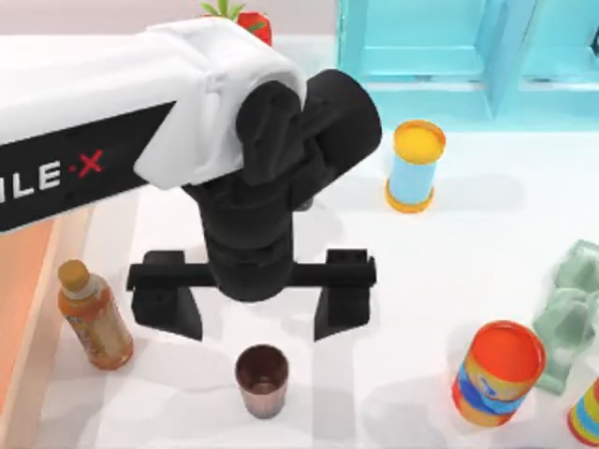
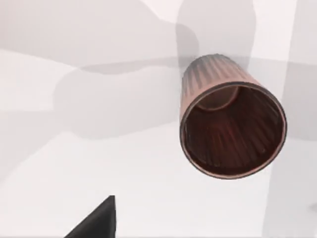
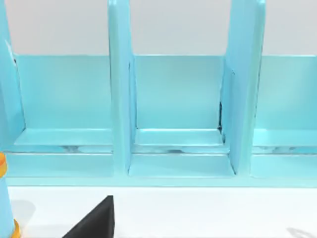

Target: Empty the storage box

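At the bottom centre of the top view a brown ribbed cup stood upright on the white table. Just above it hung the left gripper, fingers spread wide and empty. A tea bottle stood at lower left, beside the storage box at the left edge. An orange can sat at lower right, and a blue can with a yellow lid stood further up. The turquoise shelf filled the upper right.
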Controlling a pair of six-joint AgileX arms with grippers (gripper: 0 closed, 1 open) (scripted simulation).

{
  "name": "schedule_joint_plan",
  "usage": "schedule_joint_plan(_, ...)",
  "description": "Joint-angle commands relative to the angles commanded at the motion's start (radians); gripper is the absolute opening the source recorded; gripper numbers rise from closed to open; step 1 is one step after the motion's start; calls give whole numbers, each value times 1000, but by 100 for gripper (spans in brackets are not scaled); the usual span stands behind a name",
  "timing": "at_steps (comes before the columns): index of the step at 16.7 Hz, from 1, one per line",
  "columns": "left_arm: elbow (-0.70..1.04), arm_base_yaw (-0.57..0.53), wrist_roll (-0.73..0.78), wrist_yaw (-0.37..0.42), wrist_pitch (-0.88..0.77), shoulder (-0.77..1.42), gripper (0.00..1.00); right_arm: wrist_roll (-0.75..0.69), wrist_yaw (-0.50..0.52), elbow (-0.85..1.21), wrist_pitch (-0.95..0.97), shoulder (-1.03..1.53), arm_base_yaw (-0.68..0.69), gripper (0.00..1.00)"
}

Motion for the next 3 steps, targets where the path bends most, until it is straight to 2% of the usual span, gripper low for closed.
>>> schedule_joint_plan(3, 36, 0, 0, -1, -37, -13, 100, 0, 0, 0, 0, 0, 0, 100)
